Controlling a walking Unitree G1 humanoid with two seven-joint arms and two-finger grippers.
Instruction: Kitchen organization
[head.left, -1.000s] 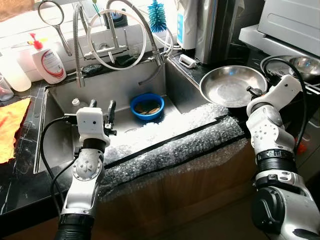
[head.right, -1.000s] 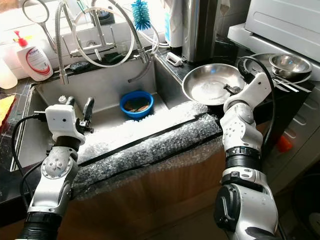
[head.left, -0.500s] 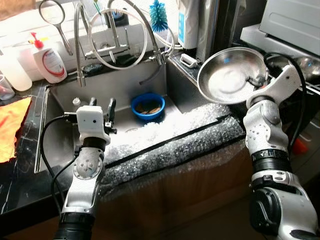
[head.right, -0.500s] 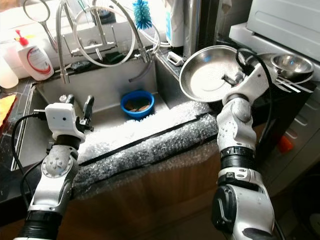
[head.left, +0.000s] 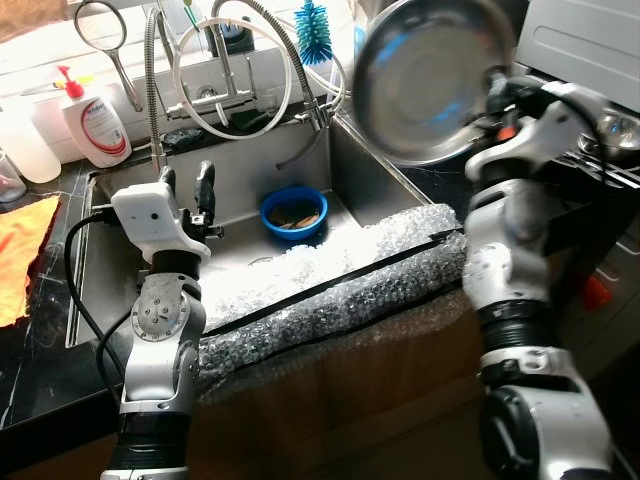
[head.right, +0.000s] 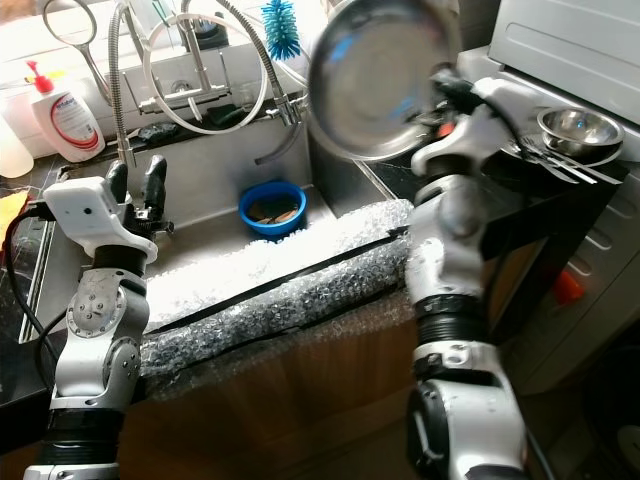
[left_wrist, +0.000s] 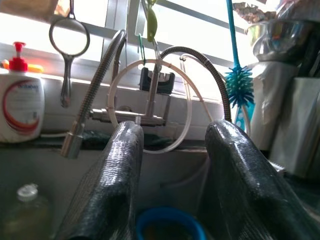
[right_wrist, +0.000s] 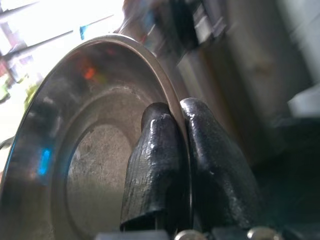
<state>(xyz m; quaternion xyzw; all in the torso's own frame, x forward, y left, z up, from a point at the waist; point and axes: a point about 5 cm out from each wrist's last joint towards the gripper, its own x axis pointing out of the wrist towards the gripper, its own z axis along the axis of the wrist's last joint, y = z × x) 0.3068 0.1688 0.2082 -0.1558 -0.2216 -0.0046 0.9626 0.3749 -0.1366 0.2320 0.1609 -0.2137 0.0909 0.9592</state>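
A large steel bowl (head.left: 432, 78) is held tilted on edge in the air, above the right-hand corner of the sink (head.left: 120, 200) and in front of the tall appliances at the back. Its hollow side is turned toward the camera and its outline is blurred. Its rim is pinched between the two black fingers of the right gripper (right_wrist: 172, 145), which are closed on it, one finger inside the bowl and one outside. The right arm (head.left: 505, 270) is raised from the lower right, bent at the elbow.

Below and to the left of the bowl, a small blue bowl (head.left: 294, 212) is seen on the sink floor, with something brownish inside it. A sheet of bubble wrap (head.left: 340, 285) is draped over the sink's front edge.

The left gripper (head.left: 183, 188) is held over the left part of the sink, touching nothing, with its fingers (left_wrist: 112, 185) parted and a clear gap between them. In the left wrist view the coiled faucet hose (left_wrist: 100, 75) and the blue bowl are seen beyond them.

Behind the sink, a blue bottle brush (head.left: 314, 30) hangs in front of the window and a soap bottle with a red pump (head.left: 94, 115) stands on the counter. At far right, a smaller steel bowl (head.right: 578, 128) is set on a steel plate. An orange cloth (head.left: 22, 250) is laid on the black counter at far left.
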